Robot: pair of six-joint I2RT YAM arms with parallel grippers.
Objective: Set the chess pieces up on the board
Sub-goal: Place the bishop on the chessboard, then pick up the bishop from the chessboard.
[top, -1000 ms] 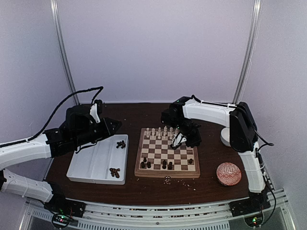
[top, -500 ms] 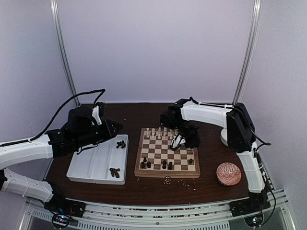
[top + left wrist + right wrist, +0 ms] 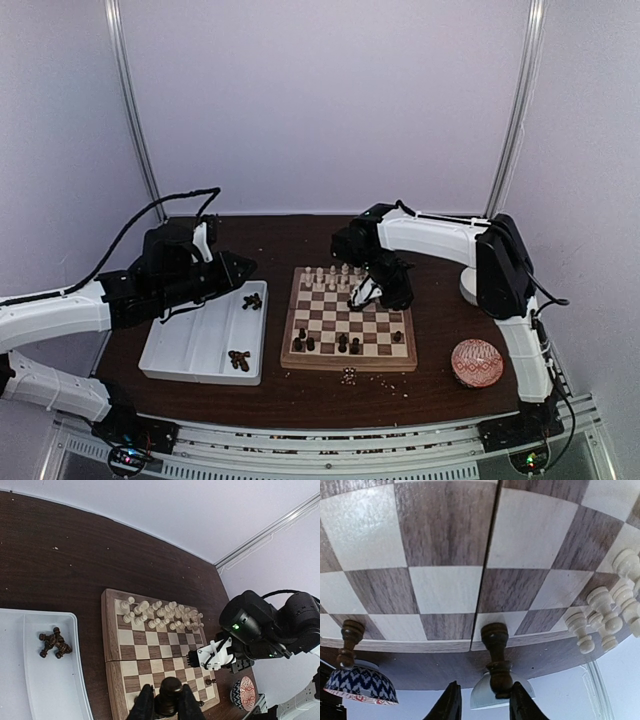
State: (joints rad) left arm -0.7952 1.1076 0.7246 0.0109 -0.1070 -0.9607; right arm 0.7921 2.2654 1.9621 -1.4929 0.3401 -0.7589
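Observation:
The board (image 3: 297, 318) lies mid-table, with cream-white chess pieces (image 3: 335, 277) along its far rows and a few dark ones (image 3: 325, 343) along the near rows. My left gripper (image 3: 238, 268) hovers above the tray's far end, shut on a dark piece (image 3: 170, 687) held between its fingers (image 3: 142, 705). My right gripper (image 3: 362, 293) is low over the board's right-middle. In the right wrist view its jaws (image 3: 482, 705) stand open around a dark piece (image 3: 493, 647) that stands on an edge square by the fold seam, close to the right finger (image 3: 520, 702).
A white divided tray (image 3: 190, 345) left of the board holds two clumps of dark pieces (image 3: 252, 300) (image 3: 238, 360). A patterned bowl (image 3: 476, 362) sits right of the board, with a white dish (image 3: 468, 286) behind it. Pale crumbs (image 3: 348, 375) lie by the board's near edge.
My left gripper has moved slightly down with its dark piece. My right gripper has moved a little left over the board.

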